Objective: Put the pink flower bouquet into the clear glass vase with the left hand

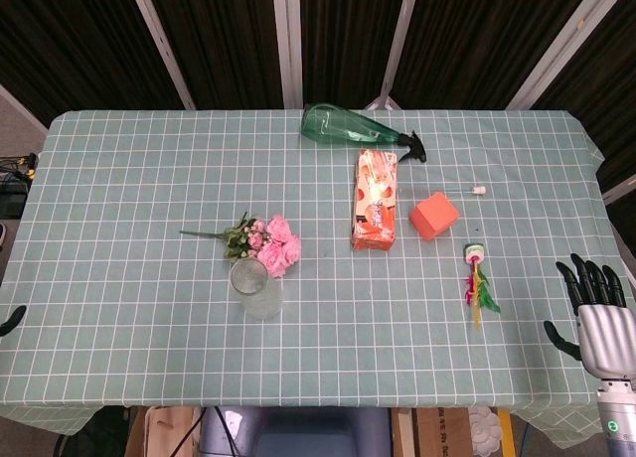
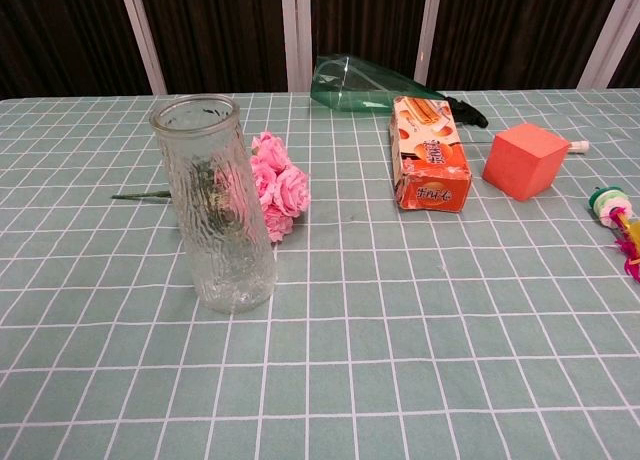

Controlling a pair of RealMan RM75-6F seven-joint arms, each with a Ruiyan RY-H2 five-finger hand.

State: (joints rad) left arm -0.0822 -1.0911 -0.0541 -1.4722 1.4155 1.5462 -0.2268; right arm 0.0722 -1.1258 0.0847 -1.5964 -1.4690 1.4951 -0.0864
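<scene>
From my remote station, I see the right hand [image 1: 603, 323] parked at the near right edge of the checked surface [image 1: 129, 179], its dark fingers [image 1: 593, 278] spread apart and pointing up the cloth, holding nothing. Of the left hand [image 1: 12, 320] only a dark tip shows at the near left edge in the head view, so I cannot tell how its fingers lie or whether they hold anything. The pink flower bouquet [image 1: 264, 240] lies flat on the surface well to the right of that tip and far left of the right hand's fingers, blooms toward the right and green stem trailing left. The clear glass vase [image 1: 256, 287] stands upright and empty just in front of the blooms, mouth up; from the chest view the bouquet sits directly behind it, partly seen through the glass. Farther from both hands, a green spray bottle [image 1: 353, 127] lies on its side at the far middle of the surface. An orange snack box [image 1: 375, 199] lies flat beside an orange cube [image 1: 434, 216], with a small white stick [image 1: 475, 190] beyond them. Nearest the right hand's fingers, just up and to their left, lies a feathered shuttlecock toy [image 1: 478, 278].
</scene>
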